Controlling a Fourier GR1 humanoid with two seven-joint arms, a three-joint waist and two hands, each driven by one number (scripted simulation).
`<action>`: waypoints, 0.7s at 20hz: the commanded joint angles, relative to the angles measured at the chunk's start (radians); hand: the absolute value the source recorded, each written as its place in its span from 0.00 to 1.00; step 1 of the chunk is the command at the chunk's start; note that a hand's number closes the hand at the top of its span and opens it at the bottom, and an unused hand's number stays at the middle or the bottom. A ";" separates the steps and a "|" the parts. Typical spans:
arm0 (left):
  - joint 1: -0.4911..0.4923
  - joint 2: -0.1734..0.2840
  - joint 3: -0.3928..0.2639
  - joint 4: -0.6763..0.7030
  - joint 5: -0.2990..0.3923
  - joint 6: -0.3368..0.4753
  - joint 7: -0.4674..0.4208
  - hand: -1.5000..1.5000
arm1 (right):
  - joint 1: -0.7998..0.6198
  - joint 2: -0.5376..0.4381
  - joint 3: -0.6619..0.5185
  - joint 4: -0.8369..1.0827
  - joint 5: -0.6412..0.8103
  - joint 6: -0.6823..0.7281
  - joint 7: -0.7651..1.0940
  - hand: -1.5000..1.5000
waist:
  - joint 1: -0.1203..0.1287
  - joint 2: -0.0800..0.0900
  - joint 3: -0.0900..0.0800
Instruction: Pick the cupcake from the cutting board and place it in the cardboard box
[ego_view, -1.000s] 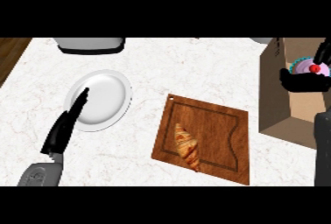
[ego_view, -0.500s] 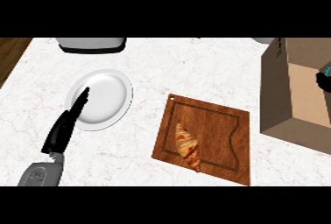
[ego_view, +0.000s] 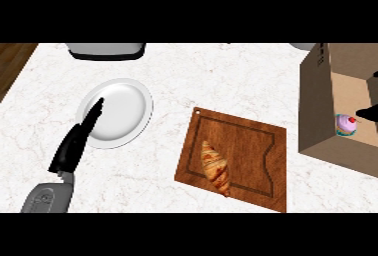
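1. I see the cupcake (ego_view: 345, 125) inside the cardboard box (ego_view: 319, 100), at the right side of the counter (ego_view: 170, 70). It stands on the box floor, close to the box's left wall, with its pink top and red cherry upward.

2. The cutting board (ego_view: 255, 150) lies in the middle, near side, and it carries no cupcake now. Only a croissant (ego_view: 215, 167) rests on its left part.

3. So I judge the main work as done: the cupcake is off the board and in the box.

4. Of my right hand (ego_view: 368, 112) only a small black part shows at the right edge, just beside the cupcake and a little farther back. I cannot tell if it is touching the cupcake or already apart from it, and I cannot tell how its fingers are set.

5. My left hand (ego_view: 77, 140) is at the left, fingers straight and relaxed, holding nothing. Its fingertips lie over the near-left part of the white plate (ego_view: 129, 107). It is resting.

6. What is left, in my opinion: to make sure the right hand has let go, and to take it out of the box without knocking the cupcake over.
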 joint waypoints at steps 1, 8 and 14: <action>0.014 0.007 0.001 0.011 0.001 -0.010 -0.023 0.50 | -0.002 0.028 -0.035 0.089 -0.063 -0.174 -0.137 0.00 | 0.003 0.001 0.000; -0.005 -0.015 0.000 0.021 0.004 0.000 -0.008 0.50 | -0.101 0.095 -0.205 0.099 -0.311 -0.294 -0.256 0.00 | 0.000 0.000 0.000; -0.004 0.005 0.017 0.025 0.002 -0.001 -0.015 0.50 | -0.120 0.005 -0.375 0.244 -0.497 -0.307 -0.325 0.00 | -0.002 0.001 0.000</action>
